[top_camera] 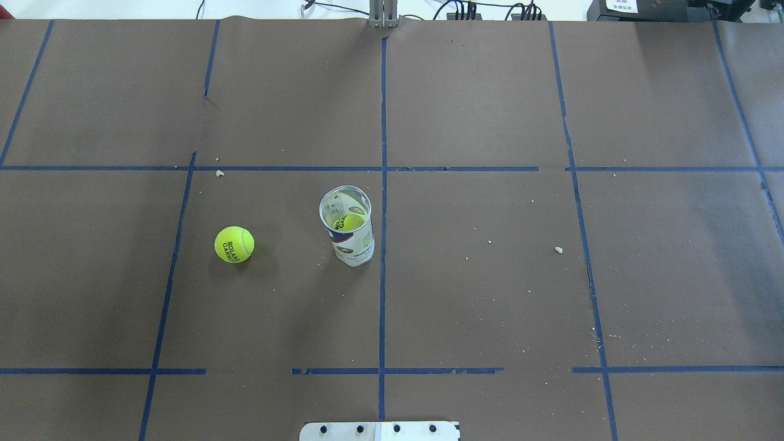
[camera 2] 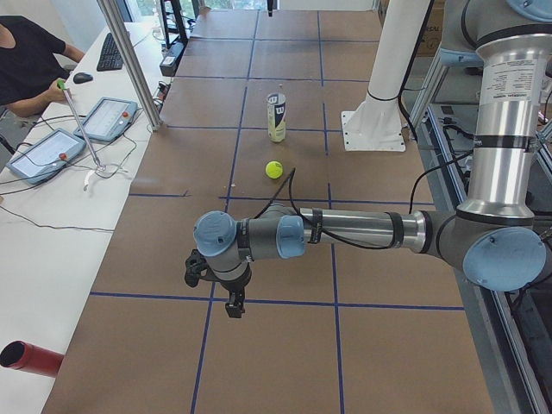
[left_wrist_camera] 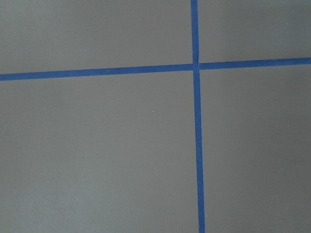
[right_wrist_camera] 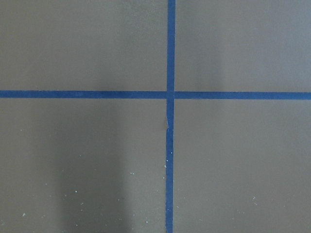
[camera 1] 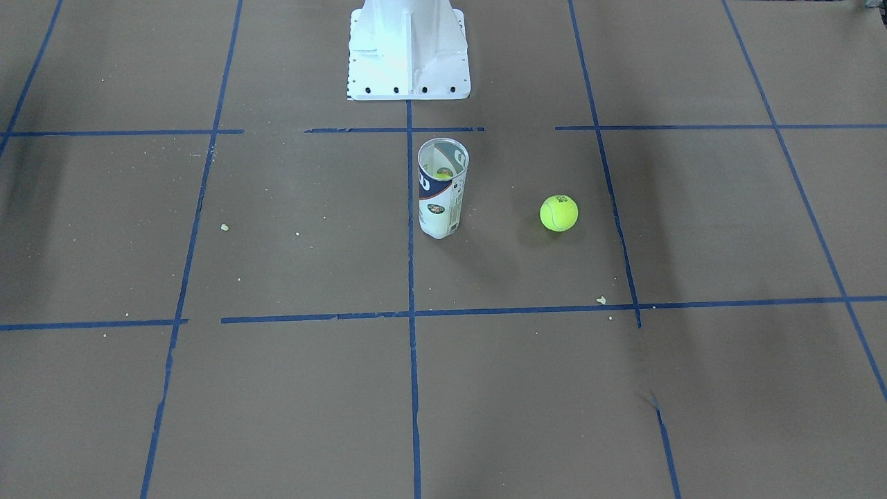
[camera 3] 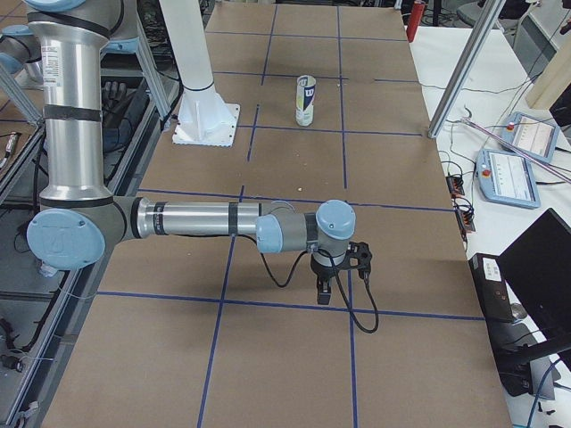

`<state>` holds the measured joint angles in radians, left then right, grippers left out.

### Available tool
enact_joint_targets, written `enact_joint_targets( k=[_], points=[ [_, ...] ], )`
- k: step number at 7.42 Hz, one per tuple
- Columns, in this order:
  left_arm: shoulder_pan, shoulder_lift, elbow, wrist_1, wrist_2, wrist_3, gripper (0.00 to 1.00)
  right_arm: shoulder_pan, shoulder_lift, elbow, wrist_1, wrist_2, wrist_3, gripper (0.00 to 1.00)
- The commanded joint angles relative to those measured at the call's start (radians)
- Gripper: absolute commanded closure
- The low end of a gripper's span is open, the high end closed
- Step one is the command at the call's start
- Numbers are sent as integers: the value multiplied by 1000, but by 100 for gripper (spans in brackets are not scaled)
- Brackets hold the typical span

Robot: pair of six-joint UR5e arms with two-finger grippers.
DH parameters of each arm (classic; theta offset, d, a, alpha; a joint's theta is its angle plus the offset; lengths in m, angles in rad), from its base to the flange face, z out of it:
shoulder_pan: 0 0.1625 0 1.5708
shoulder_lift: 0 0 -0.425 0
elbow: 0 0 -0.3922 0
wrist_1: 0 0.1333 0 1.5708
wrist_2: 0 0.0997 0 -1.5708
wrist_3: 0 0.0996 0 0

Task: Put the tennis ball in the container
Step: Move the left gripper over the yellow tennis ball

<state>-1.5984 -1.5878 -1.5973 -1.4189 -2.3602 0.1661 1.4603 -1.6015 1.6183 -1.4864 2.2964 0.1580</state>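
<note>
The tennis ball (camera 1: 558, 213) (top_camera: 234, 244) (camera 2: 274, 169), bright yellow-green with a dark printed mark, rests on the brown paper. About a hand's width from it, on the table's centre line, the clear container (camera 1: 442, 187) (top_camera: 347, 225) (camera 2: 276, 116) (camera 3: 306, 100) stands upright. A dimmer yellowish ball (top_camera: 349, 222) lies inside it. My left gripper (camera 2: 228, 297) hangs far from both, past the table's left part; it shows only in the left side view, well above the table, so I cannot tell its state. My right gripper (camera 3: 326, 290), also raised, shows only in the right side view, and the same holds for its state. Both wrist views hold only paper and blue tape.
The white metal pedestal (camera 1: 409, 48) (camera 2: 379, 103) stands behind the container. Blue tape lines grid the paper (top_camera: 490, 275), which carries small crumbs. A side bench holds tablets (camera 2: 108, 116), a pole (camera 2: 129, 60) and a red cylinder (camera 2: 30, 358); an operator (camera 2: 26, 60) sits there.
</note>
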Motion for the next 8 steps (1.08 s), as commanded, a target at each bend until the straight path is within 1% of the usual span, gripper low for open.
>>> enact_joint_targets(
  k=[1, 2, 3, 4, 5, 7, 8],
  points=[
    [0, -27, -28, 0, 1, 1, 0, 0, 0, 0, 0, 0, 0, 0],
    [0, -52, -44, 0, -7, 0, 0, 0, 0, 0, 0, 0, 0, 0],
    [-2, -114, -59, 29, -1, -8, 0, 0, 0, 0, 0, 0, 0, 0],
    [5, -173, -129, 73, 7, -76, 0, 0, 0, 0, 0, 0, 0, 0],
    [55, -181, -236, 78, 22, -211, 0, 0, 0, 0, 0, 0, 0, 0],
    [243, -199, -416, 77, 42, -479, 0, 0, 0, 0, 0, 0, 0, 0],
    [344, -254, -459, 95, 67, -631, 0, 0, 0, 0, 0, 0, 0, 0]
  ],
)
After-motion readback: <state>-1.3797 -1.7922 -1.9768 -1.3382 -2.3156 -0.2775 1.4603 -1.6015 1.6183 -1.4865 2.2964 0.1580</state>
